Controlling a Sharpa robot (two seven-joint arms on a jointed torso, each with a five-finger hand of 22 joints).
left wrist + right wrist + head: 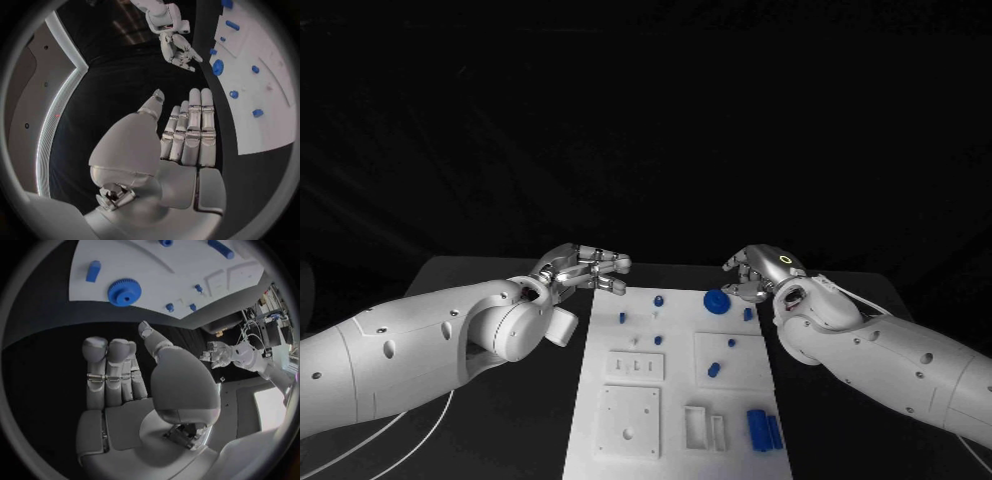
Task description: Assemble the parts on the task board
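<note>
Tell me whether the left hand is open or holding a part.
Open. In the left wrist view the left hand has its fingers stretched out with nothing in them, beside the task board.

Head looks down; wrists share task board point(678, 380).

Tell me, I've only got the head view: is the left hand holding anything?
Observer: No. The left wrist view shows the left hand with straight fingers and a bare palm.
Operator: And the right one?
Observer: The right hand is empty too, with its fingers curled and side by side.
Operator: What's the round blue piece near it?
Observer: A gear, toothed round its rim with a hole in the middle, lying flat near the edge of the board.
</note>
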